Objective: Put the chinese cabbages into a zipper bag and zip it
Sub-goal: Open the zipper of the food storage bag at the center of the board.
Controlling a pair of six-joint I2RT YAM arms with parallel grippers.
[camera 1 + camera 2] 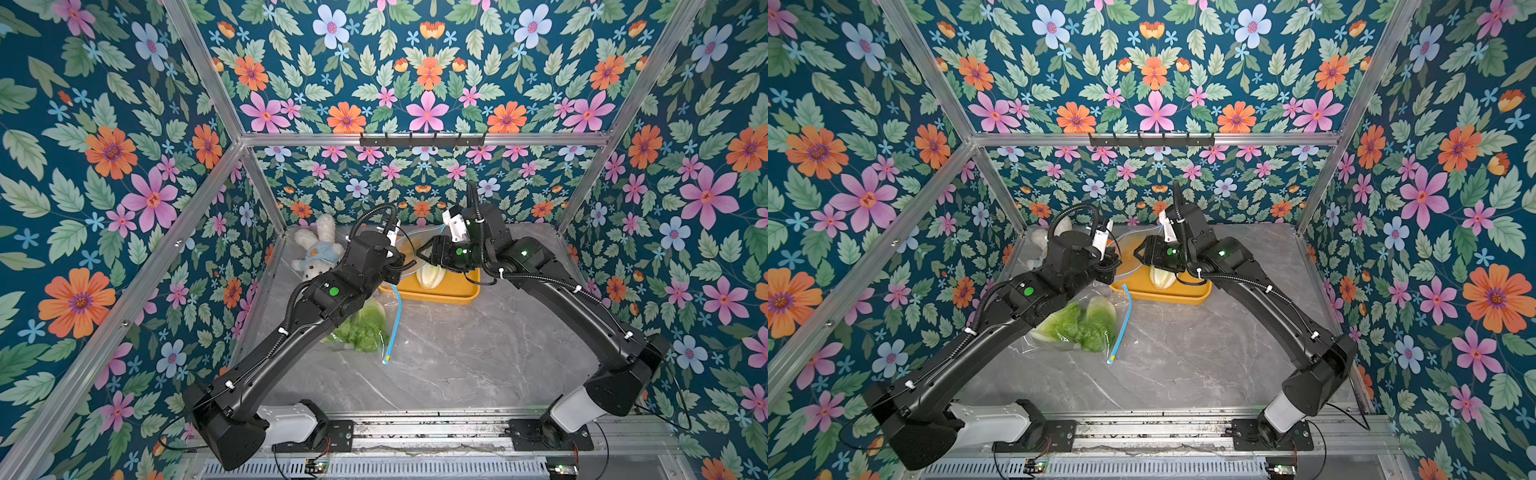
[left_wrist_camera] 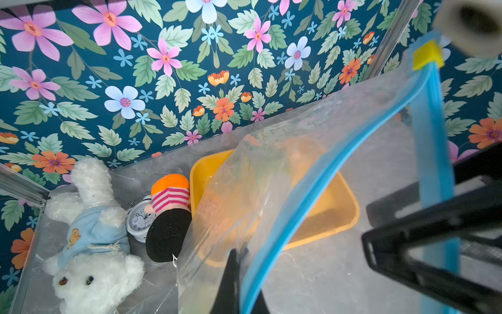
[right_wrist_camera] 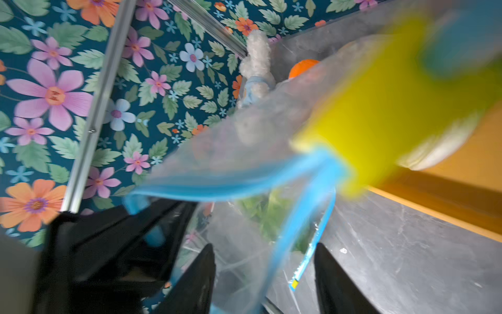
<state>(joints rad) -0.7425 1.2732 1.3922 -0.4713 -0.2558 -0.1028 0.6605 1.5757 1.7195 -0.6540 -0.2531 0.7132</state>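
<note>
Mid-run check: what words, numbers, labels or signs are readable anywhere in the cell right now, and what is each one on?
"10": hour numeral on the dial of the white alarm clock; its other numerals are too small or hidden.
Printed tab at the end of the zipper bag's blue strip: blurred, unreadable.
Red marks in the centres of the pink wallpaper flowers: too small to read.
No other text shows.
</note>
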